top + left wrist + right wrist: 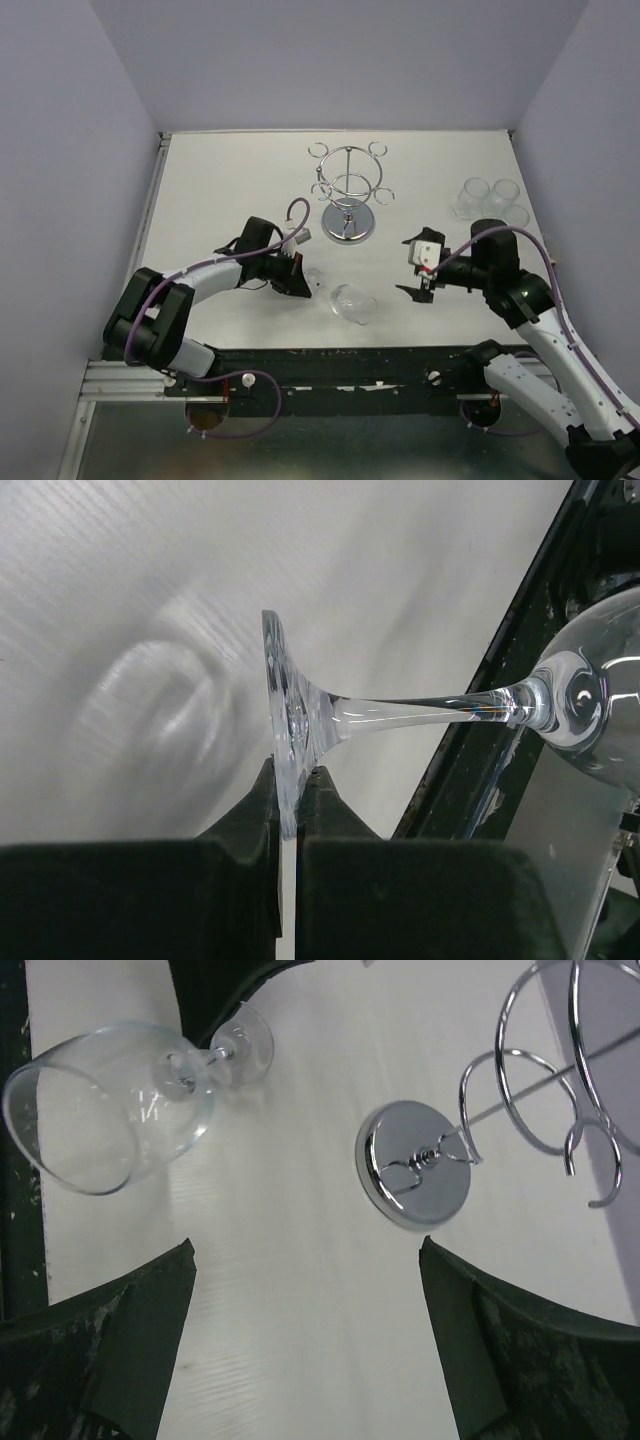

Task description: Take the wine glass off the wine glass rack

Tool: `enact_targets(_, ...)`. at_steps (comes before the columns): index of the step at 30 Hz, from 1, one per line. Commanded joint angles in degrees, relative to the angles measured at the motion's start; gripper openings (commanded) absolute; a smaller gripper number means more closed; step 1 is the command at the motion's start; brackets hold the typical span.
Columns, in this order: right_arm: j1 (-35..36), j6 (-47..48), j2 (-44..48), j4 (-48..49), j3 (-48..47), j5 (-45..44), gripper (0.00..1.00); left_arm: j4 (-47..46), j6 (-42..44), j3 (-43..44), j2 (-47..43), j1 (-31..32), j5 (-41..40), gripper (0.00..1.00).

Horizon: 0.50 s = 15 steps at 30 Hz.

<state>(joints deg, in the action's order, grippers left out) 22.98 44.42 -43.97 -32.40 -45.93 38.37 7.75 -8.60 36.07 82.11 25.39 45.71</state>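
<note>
**Operator:** Start at the left fingers. What do you find?

**Inspector:** Your left gripper (291,785) is clamped narrow on the flat foot of the wine glass (400,712). In the left wrist view the foot stands edge-on between the two dark jaws at lower centre. The stem runs to the right and the bowl sits at the right edge of the frame.

**Operator:** And the glass as a whole?

**Inspector:** It is tipped on its side, at lower centre of the top view, close to the near edge of the table (220,180). Its rim points toward the lower right. I cannot tell whether the bowl touches the surface.

**Operator:** The right side?

**Inspector:** Your right gripper (305,1248) stands wide open and holds nothing. In its wrist view the glass lies at upper left and the round chrome base of the wine glass rack (415,1175) at centre right, both apart from the fingers.

**Operator:** Where is the rack?

**Inspector:** Upright at upper centre of the top view, well apart from the glass. Several clear glasses (490,198) stand at right of the frame.
</note>
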Motion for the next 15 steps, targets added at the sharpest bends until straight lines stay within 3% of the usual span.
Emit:
enact_targets(1,4.0,20.6,2.2,-2.7,3.0,-2.8,1.0,-7.1,-6.8,-0.8,2.1,-2.6,7.9,0.0)
enact_targets(10,16.2,22.9,-1.6,-4.3,1.5,-6.8,1.0,-12.2,-10.9,-1.4,4.9,-4.6,10.9,0.0)
enact_targets(15,20.9,17.5,-4.8,1.0,1.2,-8.5,1.0,-12.3,-11.3,-1.0,5.3,-5.0,10.8,0.0)
